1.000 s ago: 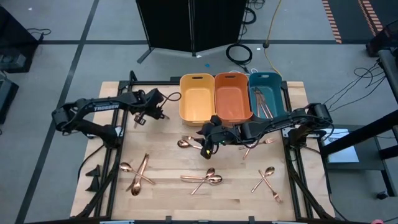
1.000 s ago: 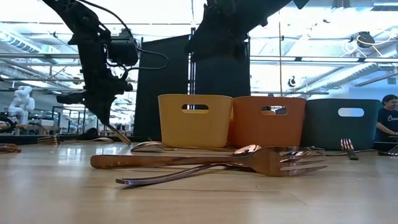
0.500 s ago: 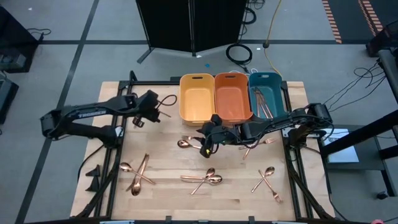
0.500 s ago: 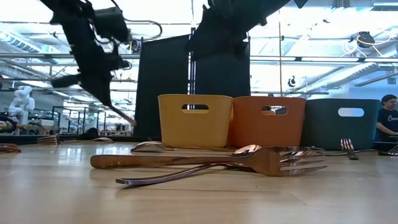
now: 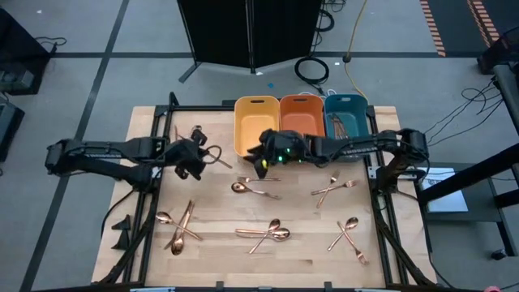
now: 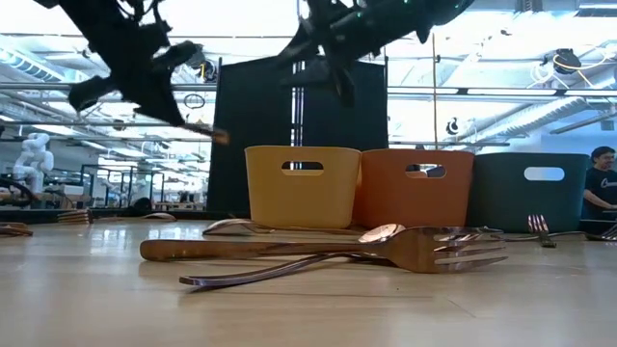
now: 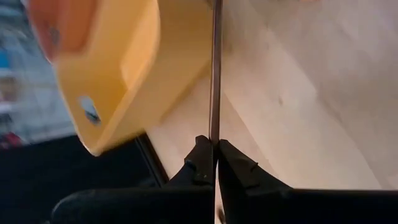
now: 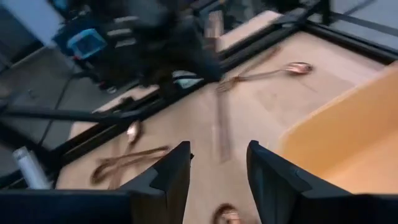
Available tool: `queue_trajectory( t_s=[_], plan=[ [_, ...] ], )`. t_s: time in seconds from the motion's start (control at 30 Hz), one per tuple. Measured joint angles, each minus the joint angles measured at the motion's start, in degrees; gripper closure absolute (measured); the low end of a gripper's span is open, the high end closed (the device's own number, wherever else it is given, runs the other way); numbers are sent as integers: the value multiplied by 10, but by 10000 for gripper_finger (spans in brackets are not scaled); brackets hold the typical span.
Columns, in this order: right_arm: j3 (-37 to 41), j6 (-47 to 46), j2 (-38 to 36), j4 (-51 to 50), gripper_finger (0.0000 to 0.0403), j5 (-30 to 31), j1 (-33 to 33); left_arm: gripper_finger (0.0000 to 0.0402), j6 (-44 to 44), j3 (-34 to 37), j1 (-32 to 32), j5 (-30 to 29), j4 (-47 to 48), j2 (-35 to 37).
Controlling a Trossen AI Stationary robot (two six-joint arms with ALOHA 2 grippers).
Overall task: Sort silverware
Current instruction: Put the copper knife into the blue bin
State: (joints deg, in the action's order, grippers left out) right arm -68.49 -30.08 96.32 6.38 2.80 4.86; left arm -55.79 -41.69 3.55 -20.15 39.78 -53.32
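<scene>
Even overhead light falls on the pale wooden table (image 5: 219, 211), with soft, faint shadows. At table height, bright ceiling lights behind turn both dark arms to silhouettes. Both wrist views are smeared; the rounded yellow plastic bin (image 7: 118, 68) blurs at upper left.

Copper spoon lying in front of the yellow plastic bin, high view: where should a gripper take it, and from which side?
Take the slender copper spoon mid-handle, probably from straight above, fingers across the handle: it lies flat on the wooden table, and its rounded bowl offers no pinch. The open right gripper hovers nearest; the left gripper holds a copper utensil.
</scene>
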Motion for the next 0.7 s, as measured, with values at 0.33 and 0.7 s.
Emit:
queue_trajectory(
  t_s=[0.33,0.7],
  plan=[
    [-22,-44,2,3,187,-40,19,402,-52,0,-103,-44,-118,0],
    [-22,-136,2,-12,112,-59,-6,402,-136,0,-128,-45,-207,-40]
  ],
)
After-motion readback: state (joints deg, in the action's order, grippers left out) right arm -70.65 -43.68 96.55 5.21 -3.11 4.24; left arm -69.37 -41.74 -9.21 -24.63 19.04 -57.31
